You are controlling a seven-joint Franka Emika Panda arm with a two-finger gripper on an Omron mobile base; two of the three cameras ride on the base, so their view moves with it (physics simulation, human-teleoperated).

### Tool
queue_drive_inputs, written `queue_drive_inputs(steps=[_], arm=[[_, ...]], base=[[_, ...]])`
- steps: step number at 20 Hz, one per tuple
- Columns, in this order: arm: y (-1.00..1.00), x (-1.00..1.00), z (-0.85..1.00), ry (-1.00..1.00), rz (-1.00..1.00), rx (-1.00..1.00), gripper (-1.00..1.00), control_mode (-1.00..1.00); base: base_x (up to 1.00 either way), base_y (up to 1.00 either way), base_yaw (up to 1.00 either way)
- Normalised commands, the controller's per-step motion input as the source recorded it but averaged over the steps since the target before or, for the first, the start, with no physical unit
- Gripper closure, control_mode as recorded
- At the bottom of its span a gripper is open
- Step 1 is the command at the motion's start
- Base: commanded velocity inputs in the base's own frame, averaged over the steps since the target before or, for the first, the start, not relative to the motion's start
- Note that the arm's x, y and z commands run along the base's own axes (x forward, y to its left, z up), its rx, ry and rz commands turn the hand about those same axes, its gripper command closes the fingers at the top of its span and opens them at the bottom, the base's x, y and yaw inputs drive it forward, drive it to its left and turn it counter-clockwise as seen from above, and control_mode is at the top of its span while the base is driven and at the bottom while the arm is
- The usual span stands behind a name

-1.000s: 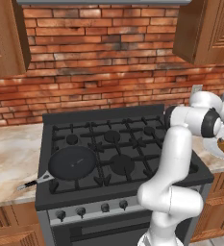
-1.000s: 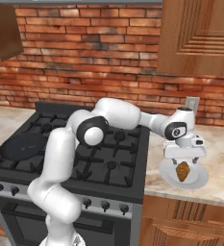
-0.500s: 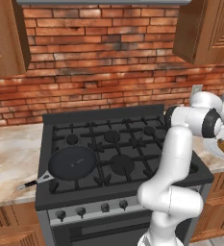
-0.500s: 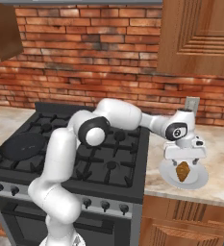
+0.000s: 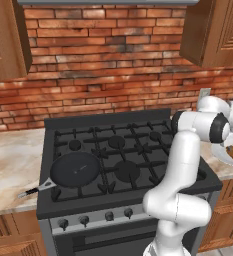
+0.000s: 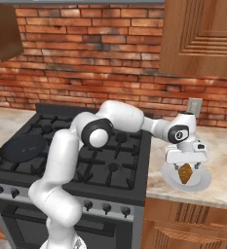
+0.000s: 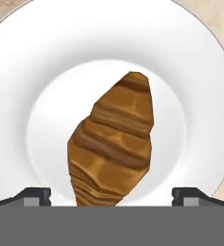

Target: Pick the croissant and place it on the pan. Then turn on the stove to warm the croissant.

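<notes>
i had the gripper (image 6: 185,166) spread wide just above the croissant (image 7: 112,142), one fingertip (image 7: 32,196) on either side, gripping nothing. the croissant lay in the middle of a white plate (image 7: 46,62) on the counter (image 6: 221,160), near its front edge, right of the stove (image 6: 110,160). the pan (image 5: 75,170) sat on the stove's front left burner, well apart.

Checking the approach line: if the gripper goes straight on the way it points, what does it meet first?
Most likely the croissant, lying between the open gripper's fingertips on the white plate; depth is unclear.
</notes>
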Motion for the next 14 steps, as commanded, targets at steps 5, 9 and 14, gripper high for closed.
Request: queue_drive_inputs(steps=[5, 9, 14], arm=[[0.0, 0.0, -0.03, 0.03, 0.0, 0.0, -1.0, -1.0], [0.01, 0.01, -0.12, 0.06, 0.0, 0.0, -1.0, -1.0], [0.0, 0.05, -0.15, 0.07, 0.0, 0.0, -1.0, -1.0]], base=[[0.0, 0.0, 0.0], [0.0, 0.0, 0.0], [0.0, 0.0, 0.0]])
